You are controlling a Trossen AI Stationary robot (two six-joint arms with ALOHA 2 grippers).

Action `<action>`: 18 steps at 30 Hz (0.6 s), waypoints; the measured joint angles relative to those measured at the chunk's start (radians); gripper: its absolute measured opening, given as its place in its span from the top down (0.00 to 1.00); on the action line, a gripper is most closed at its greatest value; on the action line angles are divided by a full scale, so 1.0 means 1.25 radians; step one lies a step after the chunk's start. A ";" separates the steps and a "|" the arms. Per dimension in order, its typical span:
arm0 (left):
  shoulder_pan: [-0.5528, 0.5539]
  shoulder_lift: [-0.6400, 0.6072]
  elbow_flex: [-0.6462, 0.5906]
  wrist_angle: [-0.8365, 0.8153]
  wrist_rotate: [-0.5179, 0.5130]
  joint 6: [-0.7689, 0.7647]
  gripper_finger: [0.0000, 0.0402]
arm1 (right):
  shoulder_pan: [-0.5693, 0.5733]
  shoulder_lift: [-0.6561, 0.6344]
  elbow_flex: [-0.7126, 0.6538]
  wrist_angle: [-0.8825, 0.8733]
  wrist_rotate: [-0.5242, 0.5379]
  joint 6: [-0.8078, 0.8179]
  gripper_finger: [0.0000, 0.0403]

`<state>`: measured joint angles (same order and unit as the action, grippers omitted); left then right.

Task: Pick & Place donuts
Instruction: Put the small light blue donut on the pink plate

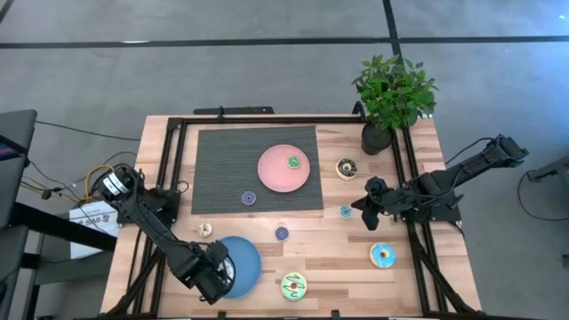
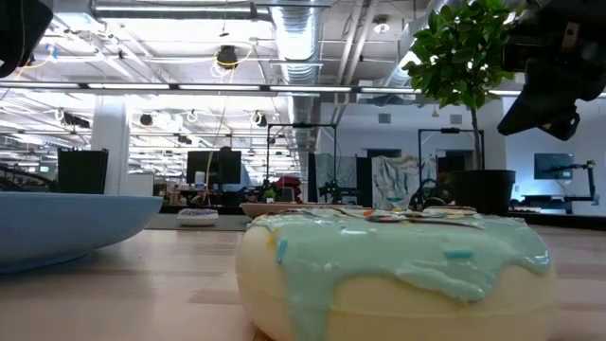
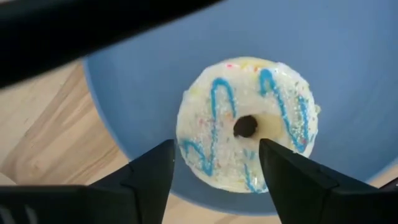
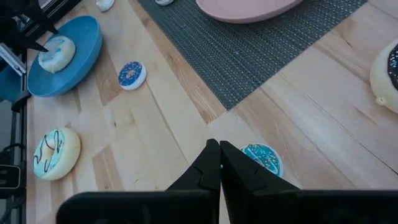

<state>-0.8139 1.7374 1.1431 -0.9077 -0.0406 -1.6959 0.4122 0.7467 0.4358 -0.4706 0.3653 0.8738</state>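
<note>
We see the left gripper (image 3: pixel 214 171) hanging over the blue plate (image 3: pixel 348 74) near the worktop's front edge, its fingers parted, one at the edge and the other over the ring, near the hole, of a white donut (image 3: pixel 247 124) with blue squiggles and sprinkles that lies flat on the plate, close to its rim. We cannot tell whether the fingers touch the donut.

Just beside the plate, at the front edge, sits a large lime green donut (image 1: pixel 294 285) with dark swirls. A small purple donut (image 1: pixel 282 233) lies behind it, a small cream one (image 1: pixel 205 229) toward the left edge, and another purple one (image 1: pixel 248 198) on the grey mat (image 1: pixel 222 160). The pink plate (image 1: pixel 276 173) rests on the mat's right part with a small green donut (image 1: pixel 293 162) on it.

The right gripper (image 4: pixel 219 163) hovers near the right edge with its fingers pressed together, just beside a small teal donut (image 4: pixel 264 158). A brown-iced donut (image 1: pixel 347 167) lies beside the mat, a light blue one (image 1: pixel 383 255) nearer the front right corner, and a potted plant (image 1: pixel 391 93) stands at the back right corner.
</note>
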 joint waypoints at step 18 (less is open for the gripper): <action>-0.010 -0.173 0.071 -0.154 -0.275 0.003 0.38 | -0.003 0.000 0.000 0.057 0.000 -0.014 1.00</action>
<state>-0.8267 1.5214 1.2321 -1.1001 -0.3845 -1.6923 0.4088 0.7467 0.4358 -0.3996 0.3653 0.8560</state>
